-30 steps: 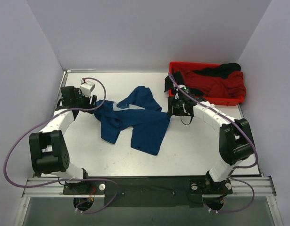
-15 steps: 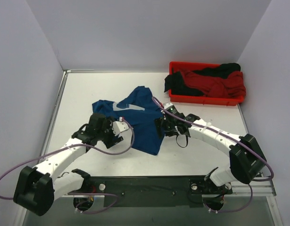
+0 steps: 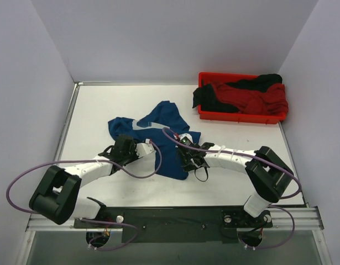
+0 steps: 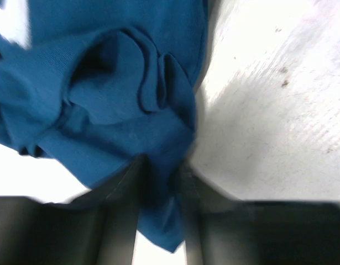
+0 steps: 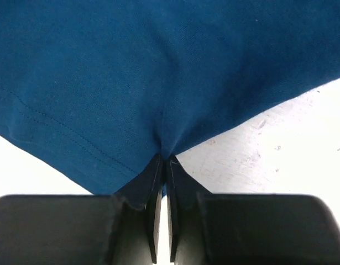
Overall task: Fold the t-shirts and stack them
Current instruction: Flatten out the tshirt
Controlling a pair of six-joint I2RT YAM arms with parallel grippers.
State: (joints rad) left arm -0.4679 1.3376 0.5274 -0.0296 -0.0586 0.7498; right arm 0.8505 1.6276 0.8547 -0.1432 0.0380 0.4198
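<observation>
A dark navy-blue t-shirt (image 3: 158, 130) lies crumpled in the middle of the white table. My left gripper (image 3: 151, 151) is at its near left edge. In the left wrist view the gripper (image 4: 158, 190) is closing on a fold of the navy cloth (image 4: 120, 94), and a corner hangs down between the fingers (image 4: 125, 190). My right gripper (image 3: 182, 160) is at the shirt's near right edge. In the right wrist view the gripper (image 5: 162, 165) is pinched shut on the hem of the navy cloth (image 5: 158, 66). A red t-shirt (image 3: 252, 98) and a black t-shirt (image 3: 263, 81) lie heaped together.
The red and black shirts fill a red plastic tray (image 3: 241, 117) at the back right, and black cloth (image 3: 204, 97) hangs over its left rim. Lilac walls close in the table on the left, back and right. Bare white tabletop (image 3: 103, 105) surrounds the navy shirt.
Both arms swung in from the shirt's far sides to its near edge. My right gripper went from open to shut on the navy cloth, and the left one is still closing on it.
</observation>
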